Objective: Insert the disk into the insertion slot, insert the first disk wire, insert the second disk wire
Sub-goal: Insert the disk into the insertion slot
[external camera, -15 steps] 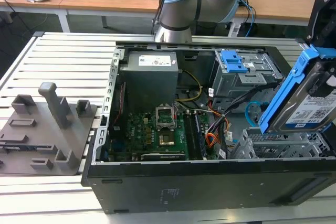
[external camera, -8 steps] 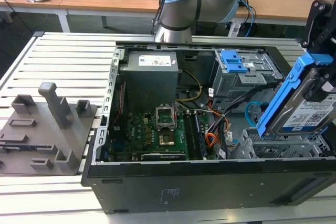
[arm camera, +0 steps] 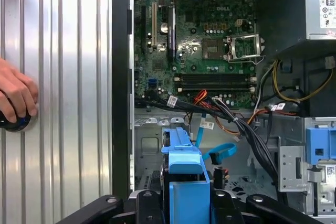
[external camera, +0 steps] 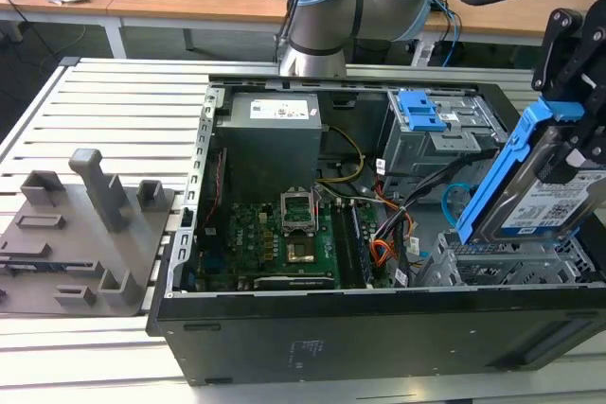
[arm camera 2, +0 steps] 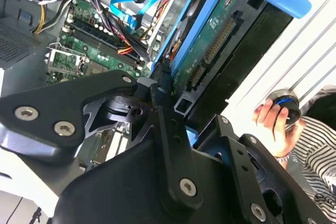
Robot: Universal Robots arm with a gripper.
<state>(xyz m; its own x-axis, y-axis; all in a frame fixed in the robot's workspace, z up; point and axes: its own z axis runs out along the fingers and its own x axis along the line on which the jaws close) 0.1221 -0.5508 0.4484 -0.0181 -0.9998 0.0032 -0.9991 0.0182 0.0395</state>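
My gripper (external camera: 570, 144) is shut on the disk (external camera: 542, 198), a grey drive with a white-and-blue label in a bright blue caddy. It holds the disk tilted, lower end just above the insertion slot (external camera: 502, 262), a silver perforated cage at the case's front corner on the exterior view's right. The second wrist view shows the disk's green circuit side (arm camera 2: 210, 40) between the fingers (arm camera 2: 168, 108). The second disk wire (external camera: 454, 198), a flat light-blue cable, lies loose beside the cage in both wrist views (arm camera 2: 123, 6) (arm camera: 220, 152). Which cable is the first disk wire I cannot tell.
A bundle of orange, red and black wires (external camera: 383, 234) crosses between the motherboard (external camera: 275, 238) and the cage. A grey metal box with a blue latch (external camera: 421, 111) stands behind it. A person's hand (arm camera: 16, 95) rests on a dark knob on the slatted table beside the case.
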